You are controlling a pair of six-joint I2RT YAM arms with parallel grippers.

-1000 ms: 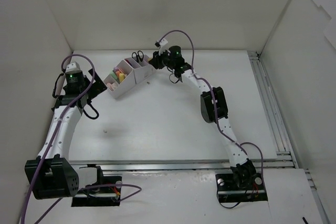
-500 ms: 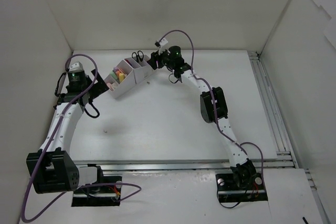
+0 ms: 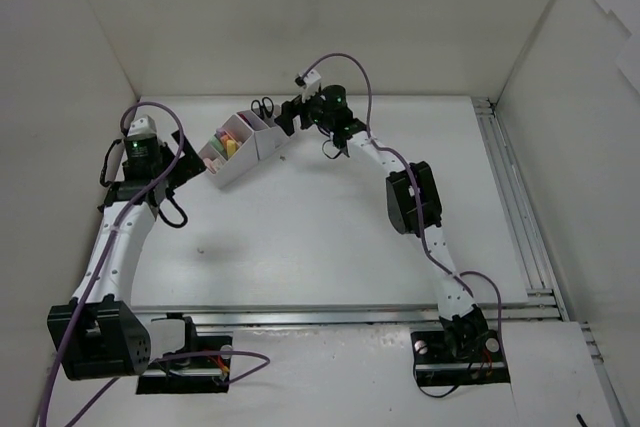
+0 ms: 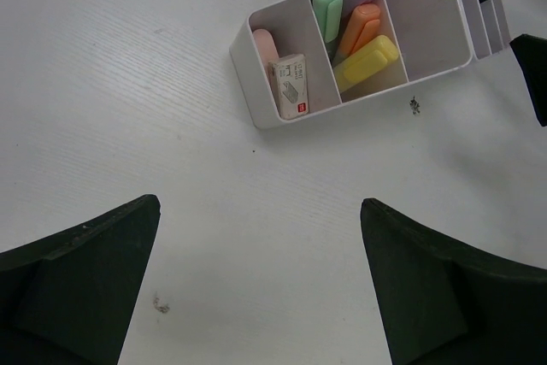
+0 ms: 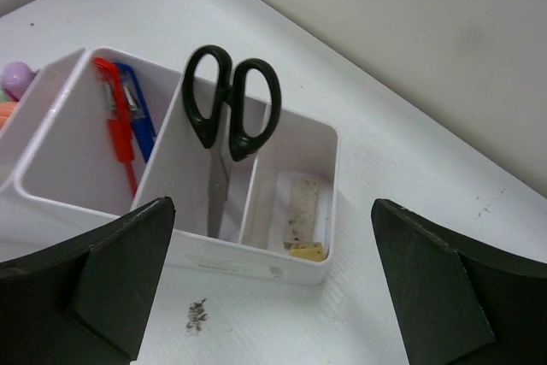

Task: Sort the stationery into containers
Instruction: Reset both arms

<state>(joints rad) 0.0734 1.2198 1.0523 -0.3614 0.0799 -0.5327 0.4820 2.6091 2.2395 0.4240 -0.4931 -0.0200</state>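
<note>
I am seeing the right pincer [image 5: 273,204] gaping, empty — black-handled steel scissors [image 5: 225,138] standing blades-down in the white plastic organizer [image 5: 222,254] directly ahead; left pincer [image 4: 259,203] gaping too, farther off.

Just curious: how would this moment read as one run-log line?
left gripper open, empty | right gripper open, empty | scissors in organizer

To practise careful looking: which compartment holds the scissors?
The compartment between the one with pens and the end one with the eraser; scissors stand in it, handles up.
</note>
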